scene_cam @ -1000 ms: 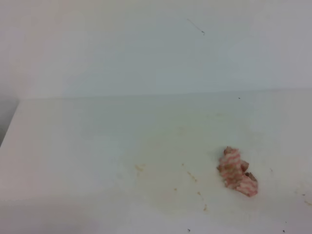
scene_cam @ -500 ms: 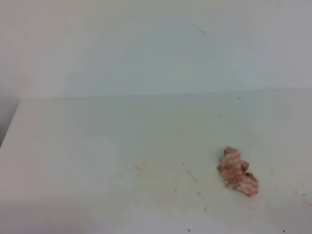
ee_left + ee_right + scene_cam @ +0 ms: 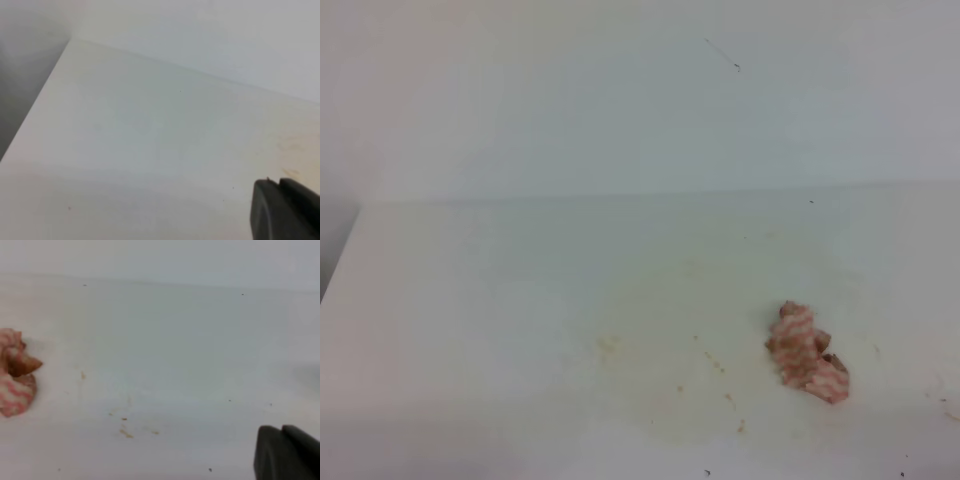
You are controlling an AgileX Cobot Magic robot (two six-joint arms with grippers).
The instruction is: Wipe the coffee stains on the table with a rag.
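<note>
I am looking down on a wide white bench (image 3: pixel 520 300) from the high camera, with a plain pale wall rising behind it at 12 o'clock. The rag (image 3: pixel 806 352), a small bunched wad striped pink-red and white with brown smudges, is lying on the bench at about 4 o'clock from the middle of this view, with nothing touching it. The coffee stains (image 3: pixel 715 363) are showing only as faint tan specks and short streaks, sitting at 9 o'clock from the rag and trailing toward 6 o'clock, near the front of the bench. A paler yellowish tint is spreading around them. Neither of my arms is reaching into this high view.

From my right wrist camera, the rag (image 3: pixel 15 372) is sitting at the 9 o'clock edge, partly cut off, with a few brown specks (image 3: pixel 125 431) at 5 o'clock from it, well apart. My right claw (image 3: pixel 286 452) is showing only as a dark corner at 5 o'clock, apart from the rag; its jaws are pressed together and holding nothing.

From my left wrist camera, I am seeing bare white bench (image 3: pixel 125 150) with faint tan marks (image 3: pixel 290 146) near 3 o'clock. My left claw (image 3: pixel 285 210) is a dark shape at 5 o'clock; I cannot tell whether it is wide or narrow.
</note>
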